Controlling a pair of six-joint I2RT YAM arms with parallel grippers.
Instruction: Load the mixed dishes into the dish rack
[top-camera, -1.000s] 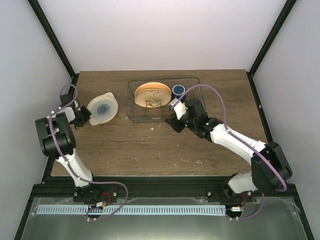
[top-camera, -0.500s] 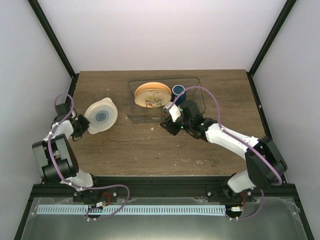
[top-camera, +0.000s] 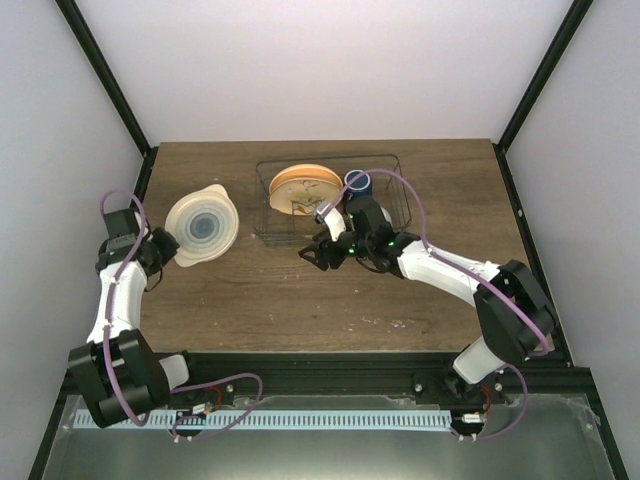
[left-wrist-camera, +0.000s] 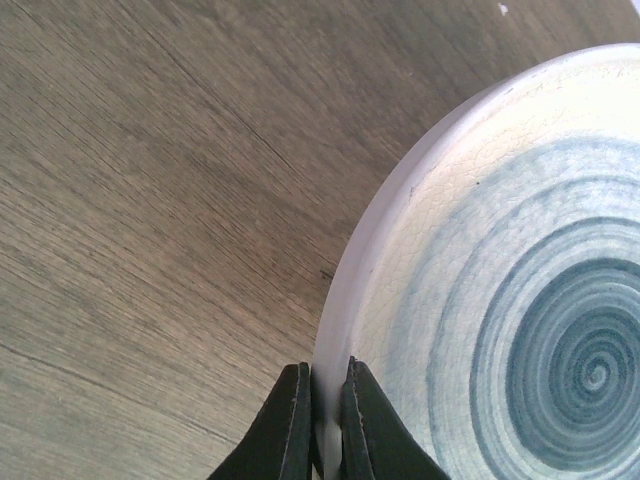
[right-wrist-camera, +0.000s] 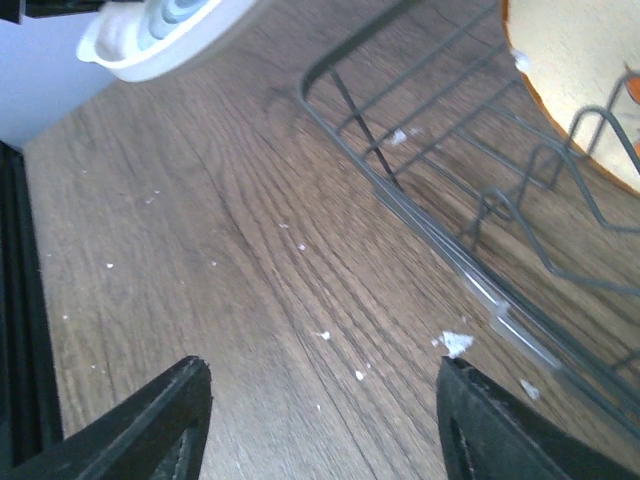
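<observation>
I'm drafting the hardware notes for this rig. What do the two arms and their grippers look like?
Both the left arm and the right arm have white links between bulky black joints, with a purple cable looping along each. The left gripper has slim, tapered black fingers; the right gripper has black fingers too. No markings are readable.

A: The table (left-wrist-camera: 150, 200)?
B: Matt brown wood, grainy, speckled with pale crumbs.
A: The cream plate (left-wrist-camera: 500, 250)?
B: Glossy glazed ceramic, finely crackled over its blue-grey rings.
A: The dish rack (right-wrist-camera: 430, 235)?
B: Thin dark metal wire, smooth with a faint sheen.
A: And the jaws?
B: Matt black, plastic by the look.
</observation>
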